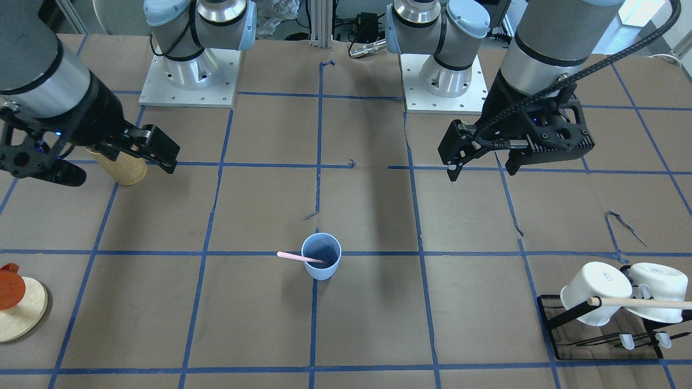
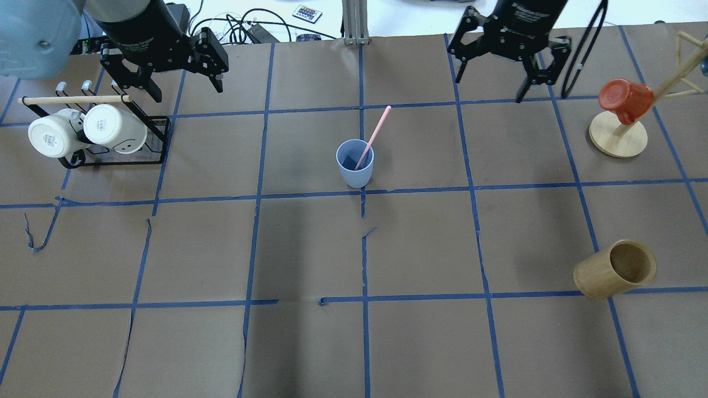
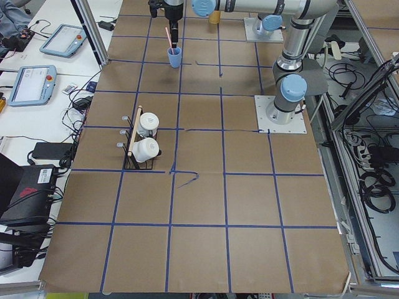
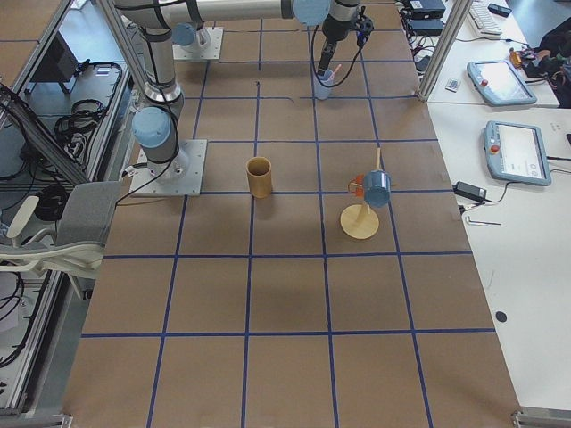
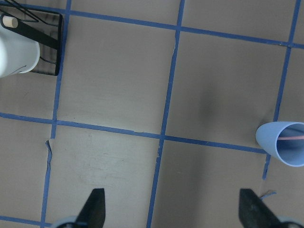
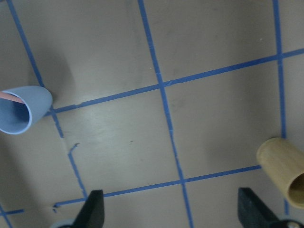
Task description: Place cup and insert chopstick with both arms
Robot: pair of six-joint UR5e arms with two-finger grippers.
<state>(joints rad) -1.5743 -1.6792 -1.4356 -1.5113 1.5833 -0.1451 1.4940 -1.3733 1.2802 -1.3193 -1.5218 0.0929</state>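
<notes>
Robotics lab: 2 bolted arms on a tape-gridded table, teach pendants and cable bundles alongside.

Brown-papered table, blue tape grid, blue cup, bamboo cylinder, mug rack, wooden stand

Light-blue cup, seemingly paler-rimmed; pale-pink chopstick; blue-gridded brown table.
</notes>
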